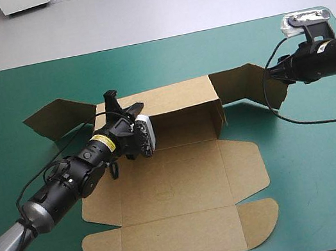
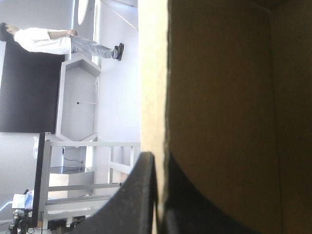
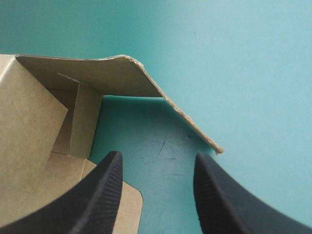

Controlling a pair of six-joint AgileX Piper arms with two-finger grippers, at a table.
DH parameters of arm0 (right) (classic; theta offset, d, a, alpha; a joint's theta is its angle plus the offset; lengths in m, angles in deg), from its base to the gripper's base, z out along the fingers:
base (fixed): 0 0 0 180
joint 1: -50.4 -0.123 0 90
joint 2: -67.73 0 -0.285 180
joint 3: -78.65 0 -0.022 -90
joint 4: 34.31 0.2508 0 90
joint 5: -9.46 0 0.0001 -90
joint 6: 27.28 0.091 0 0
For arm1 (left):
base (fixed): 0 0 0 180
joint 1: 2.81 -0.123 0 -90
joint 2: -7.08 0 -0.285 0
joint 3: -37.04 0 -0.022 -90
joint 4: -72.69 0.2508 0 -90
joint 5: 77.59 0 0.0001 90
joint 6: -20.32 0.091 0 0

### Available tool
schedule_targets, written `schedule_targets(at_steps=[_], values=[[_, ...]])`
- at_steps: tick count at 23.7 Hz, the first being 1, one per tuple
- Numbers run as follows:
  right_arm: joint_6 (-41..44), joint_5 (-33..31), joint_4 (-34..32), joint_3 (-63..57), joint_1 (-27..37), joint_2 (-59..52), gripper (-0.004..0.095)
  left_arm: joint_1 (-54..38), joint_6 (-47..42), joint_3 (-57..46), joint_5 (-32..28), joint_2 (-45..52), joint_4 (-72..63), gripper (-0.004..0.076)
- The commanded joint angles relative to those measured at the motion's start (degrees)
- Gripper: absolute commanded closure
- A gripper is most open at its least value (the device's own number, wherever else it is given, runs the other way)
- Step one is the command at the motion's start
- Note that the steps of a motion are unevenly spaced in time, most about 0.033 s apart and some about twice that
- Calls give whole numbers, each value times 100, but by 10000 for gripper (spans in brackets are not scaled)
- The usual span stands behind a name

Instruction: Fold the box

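My left gripper is clamped on the raised far wall of the brown box, which lies on the teal-green cover; I think this keeps the wall upright. In the left wrist view, board sits between the black fingers. My right gripper hovers with its fingers apart near the right flap, probably to fold it.

The box has rear wall in the left gripper, right flap ahead of the right gripper

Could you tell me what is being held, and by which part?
The left gripper grips the box by its raised far wall; the right gripper holds nothing.
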Motion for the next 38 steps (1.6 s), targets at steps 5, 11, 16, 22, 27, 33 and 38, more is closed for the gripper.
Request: schedule_targets(at_steps=[5, 11, 16, 22, 27, 33, 38], values=[[-32, 99, 140, 962, 28, 507, 481, 93, -124, 111, 58, 142, -108, 734], [19, -247, 431, 2399, 28, 1641, 481, 93, -124, 111, 58, 132, -108, 734], [66, -568, 826, 3450, 28, 2843, 574, 93, -173, 111, 26, 132, -385, 734], [57, -996, 1161, 4225, 20, 3879, 624, 93, -173, 111, 47, 96, -503, 734], [-138, -1097, 1224, 4210, -142, 3899, 625, 93, -111, 111, 47, -51, -493, 734], [-297, -1097, 1242, 3912, -174, 3635, 625, 93, -111, 111, 0, -51, -493, 734], [-511, -1097, 1162, 3268, -174, 3231, 628, 93, -111, 111, -165, -51, -493, 734]])
